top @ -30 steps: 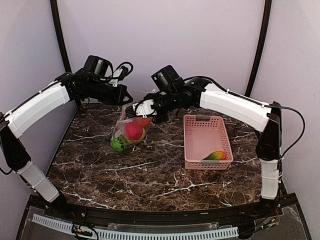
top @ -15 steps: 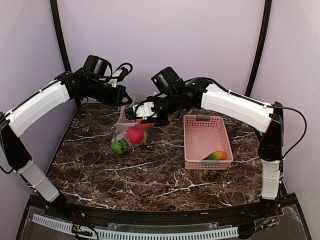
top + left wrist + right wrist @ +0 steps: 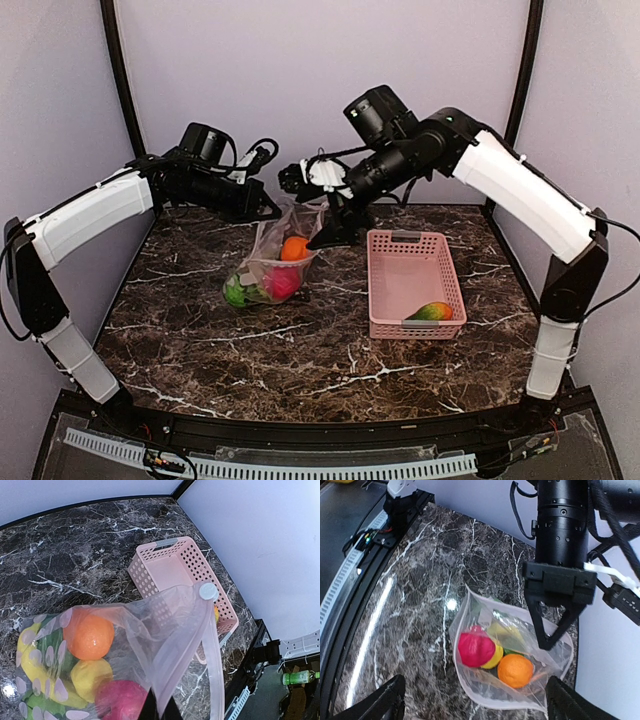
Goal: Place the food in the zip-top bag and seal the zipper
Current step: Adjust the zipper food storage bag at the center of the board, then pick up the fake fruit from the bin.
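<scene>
The zip-top bag (image 3: pixel 272 268) is a clear dotted pouch resting on the marble table. My left gripper (image 3: pixel 268 208) is shut on its upper edge and holds its mouth up. In the left wrist view the fingers (image 3: pixel 160 712) pinch the film just below the unsealed zipper (image 3: pixel 212 650). Inside lie an orange (image 3: pixel 515 671), a red-pink fruit (image 3: pixel 476 649), a lemon (image 3: pixel 90 677) and green pieces. My right gripper (image 3: pixel 315 205) hangs open and empty above the mouth, apart from the bag. The orange-green mango (image 3: pixel 432 312) lies in the pink basket (image 3: pixel 410 270).
The pink lattice basket (image 3: pixel 175 570) stands just right of the bag, its near corner close to the bag's mouth. Dark frame posts rise at the back corners. The table's front rail (image 3: pixel 350 580) runs along the near edge.
My right gripper has opened and lifted up and to the right, away from the bag's mouth. The orange now lies inside the bag. The left gripper has shifted slightly right with the bag.
</scene>
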You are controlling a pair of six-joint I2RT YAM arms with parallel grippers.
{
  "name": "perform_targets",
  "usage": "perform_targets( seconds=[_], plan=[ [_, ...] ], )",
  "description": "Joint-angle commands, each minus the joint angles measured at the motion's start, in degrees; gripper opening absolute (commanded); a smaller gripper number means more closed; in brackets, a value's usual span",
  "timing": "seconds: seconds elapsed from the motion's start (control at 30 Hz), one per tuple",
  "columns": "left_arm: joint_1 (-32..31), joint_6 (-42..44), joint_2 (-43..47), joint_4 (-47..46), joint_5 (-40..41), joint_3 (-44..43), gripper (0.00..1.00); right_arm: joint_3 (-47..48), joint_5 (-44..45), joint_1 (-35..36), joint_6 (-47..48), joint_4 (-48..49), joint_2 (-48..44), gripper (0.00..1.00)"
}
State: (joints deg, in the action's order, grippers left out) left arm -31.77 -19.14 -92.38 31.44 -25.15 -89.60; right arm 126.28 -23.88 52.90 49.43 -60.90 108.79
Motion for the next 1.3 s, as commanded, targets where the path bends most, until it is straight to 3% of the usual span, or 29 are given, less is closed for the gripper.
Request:
perform_targets(
  seconds=[0.0, 0.27, 0.43, 0.53, 0.7, 1.27],
  plan=[
    [0.0, -1.1, 0.2, -1.7, -2.7, 0.4, 0.01, -1.2, -5.1, -7.0, -6.8, -5.3, -5.1, 0.99],
    [-0.1, -1.0, 0.3, -2.4, -2.7, 1.1, 0.01, -18.1, -10.6, -23.0, -9.3, -3.2, -13.7, 0.98],
    [-0.1, -0.6, -0.3, -1.4, -3.1, 0.8, 0.01, -28.2, -6.9, -28.5, -5.1, -5.9, -13.8, 0.85],
    [-0.1, -0.3, 0.0, -0.8, -2.7, 0.9, 0.01, -32.0, -4.3, -30.1, 0.0, -10.8, -12.7, 0.73],
    [-0.1, 0.0, 0.3, -0.5, -2.3, 1.2, 0.01, -37.6, -0.5, -31.8, 4.9, -11.9, -12.4, 0.66],
    [-0.1, 1.8, -1.2, 3.5, -1.3, -1.9, 0.01, -48.9, 8.3, -31.7, 9.5, -6.1, -7.1, 0.63]
  ],
)
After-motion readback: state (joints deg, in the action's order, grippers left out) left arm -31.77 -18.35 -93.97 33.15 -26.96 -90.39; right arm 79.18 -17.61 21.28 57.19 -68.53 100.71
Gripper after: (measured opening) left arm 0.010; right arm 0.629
